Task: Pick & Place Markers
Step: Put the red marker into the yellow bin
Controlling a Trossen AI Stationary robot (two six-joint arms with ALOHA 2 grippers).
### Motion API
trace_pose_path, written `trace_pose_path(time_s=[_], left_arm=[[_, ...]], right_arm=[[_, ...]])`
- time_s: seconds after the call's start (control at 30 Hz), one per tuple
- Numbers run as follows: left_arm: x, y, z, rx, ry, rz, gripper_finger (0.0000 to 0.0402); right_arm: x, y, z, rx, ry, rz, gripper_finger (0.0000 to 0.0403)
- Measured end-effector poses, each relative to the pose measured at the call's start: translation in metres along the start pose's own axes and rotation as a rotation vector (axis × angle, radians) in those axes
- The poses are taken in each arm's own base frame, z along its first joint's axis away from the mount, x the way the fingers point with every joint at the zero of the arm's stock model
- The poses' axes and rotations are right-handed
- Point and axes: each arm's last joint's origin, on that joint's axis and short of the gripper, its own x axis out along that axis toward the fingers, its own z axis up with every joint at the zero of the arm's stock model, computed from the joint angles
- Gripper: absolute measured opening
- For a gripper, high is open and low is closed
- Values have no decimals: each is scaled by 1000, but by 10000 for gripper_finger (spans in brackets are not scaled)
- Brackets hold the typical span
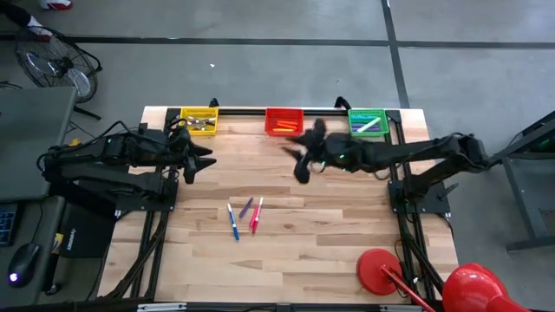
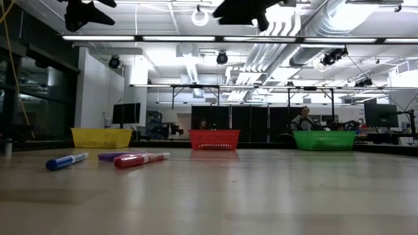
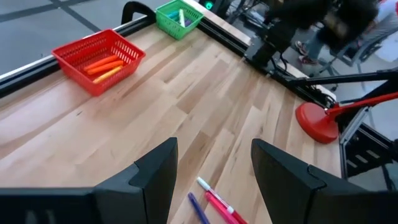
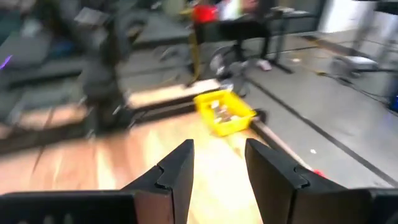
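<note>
I read this job as mostly done. The yellow mesh basket holds a pile of markers whose colours I can't sort from above, the red mesh basket has orange ones lying in it, and the green mesh basket carries a pale one and others. What is left sits loose on the bench: a blue marker, a purple marker, a pink marker and a red-and-white marker, close together near the middle and well apart from all three baskets. From table height they lie flat, caps pointing different ways.

My left claw hangs above the bench just in front of the yellow basket, fingers spread and carrying nothing; its wrist camera looks down on the loose markers. My right claw is up in the air in front of the red basket, fingers parted with nothing between them.

The bench is pale butcher-block wood, planked and smooth. The baskets are square, rigid plastic lattice with low walls. The markers are slim, round plastic sticks, so I'd expect them to roll if nudged. A red disc-shaped stand sits at the near right corner.
</note>
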Motion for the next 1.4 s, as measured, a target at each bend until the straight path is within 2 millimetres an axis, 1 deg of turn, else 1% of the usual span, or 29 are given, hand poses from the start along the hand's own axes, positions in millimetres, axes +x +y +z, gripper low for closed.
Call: trace_pose_path(time_s=[0.07, 0.17, 0.23, 0.33, 0.5, 0.67, 0.83, 0.97, 1.07, 1.17, 1.3, 1.4], left_arm=[[-1, 0, 0, 1, 0, -6, 201], [-2, 0, 0, 2, -1, -10, 201], [-4, 1, -1, 3, 4, -12, 202], [-4, 3, -5, -3, 45, 6, 201], [-4, 6, -10, -8, 104, 23, 201], [-5, 5, -9, -12, 93, 8, 202], [-7, 6, -9, -18, 90, -1, 201], [-8, 6, -9, -24, 89, -3, 201], [-7, 6, -9, -33, 89, -3, 201], [-7, 6, -9, -41, 89, -2, 201], [-7, 6, -9, -44, 88, -1, 201], [-7, 6, -9, -47, 88, -1, 201]], right_arm=[[10, 13, -5, -83, 30, 78, 134], [25, 32, -17, -201, 77, 201, 134], [34, 42, -24, -227, 102, 251, 134], [43, 53, -33, -221, 131, 282, 134], [51, 65, -51, -277, 182, 348, 134], [59, 71, -71, -380, 252, 449, 134], [67, 74, -87, -471, 279, 532, 134], [68, 75, -93, -580, 289, 557, 134], [67, 72, -101, -662, 346, 546, 134], [69, 74, -102, -734, 357, 520, 134], [80, 90, -99, -832, 381, 553, 134], [96, 105, -96, -870, 415, 577, 134]])
